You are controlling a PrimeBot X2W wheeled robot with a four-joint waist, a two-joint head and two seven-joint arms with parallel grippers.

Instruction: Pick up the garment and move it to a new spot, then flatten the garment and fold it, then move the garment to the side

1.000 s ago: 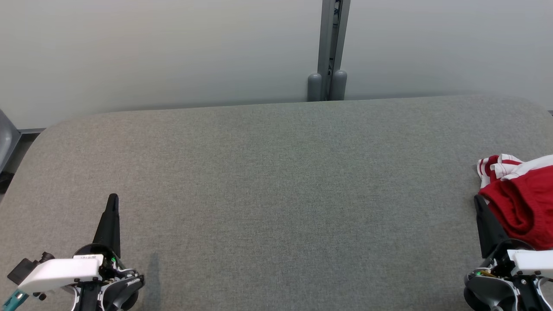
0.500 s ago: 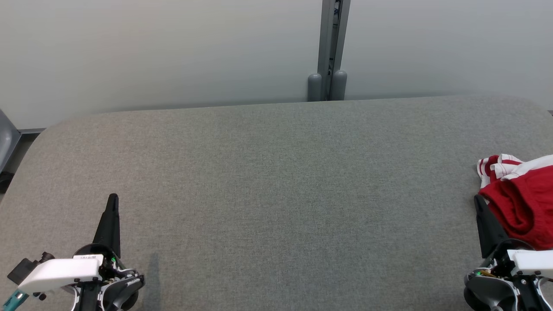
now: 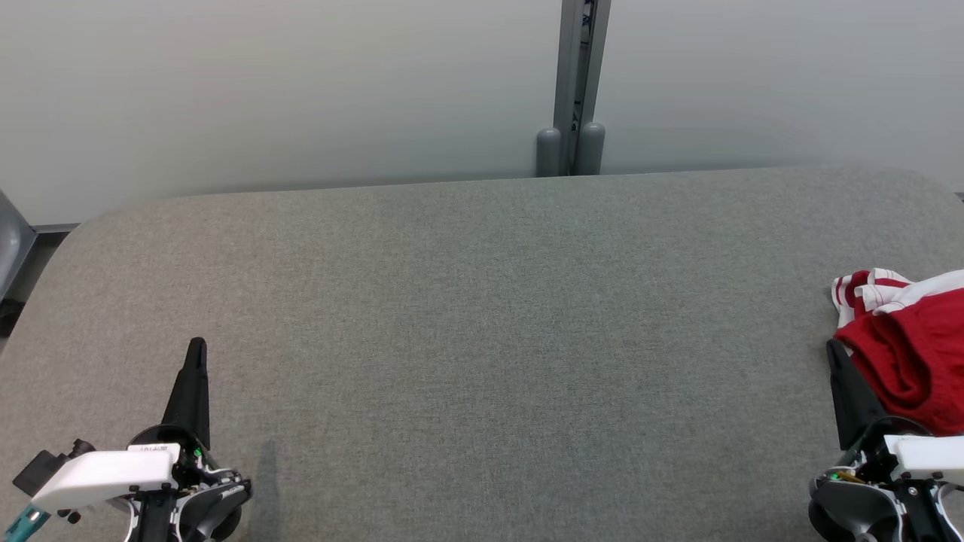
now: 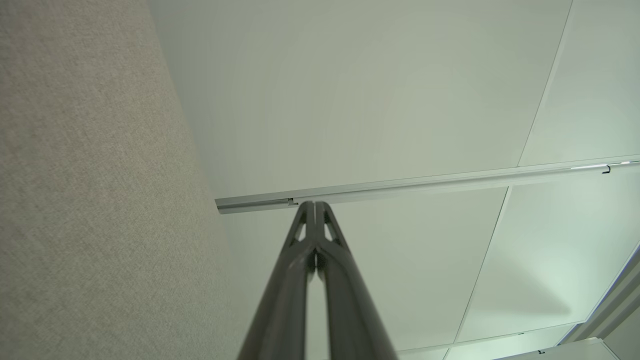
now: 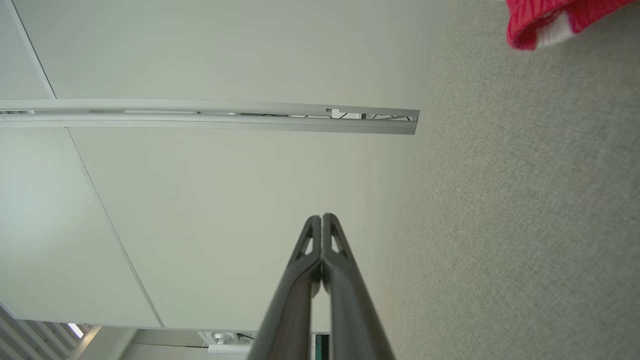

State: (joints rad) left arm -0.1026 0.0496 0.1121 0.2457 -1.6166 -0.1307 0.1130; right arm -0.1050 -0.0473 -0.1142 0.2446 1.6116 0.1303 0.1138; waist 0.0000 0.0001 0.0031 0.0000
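Note:
The garment is red with white-and-red striped trim, crumpled at the right edge of the grey table and cut off by the frame. A corner of the garment shows at the top right of the right wrist view. My right gripper sits at the lower right, just left of the cloth, shut with nothing between its fingers. My left gripper rests at the lower left, far from the garment, its fingers pressed together and empty.
A pale wall stands behind the table, with a grey vertical post at its middle. A grey object juts in at the far left edge. The table's rounded back corners curve away at both sides.

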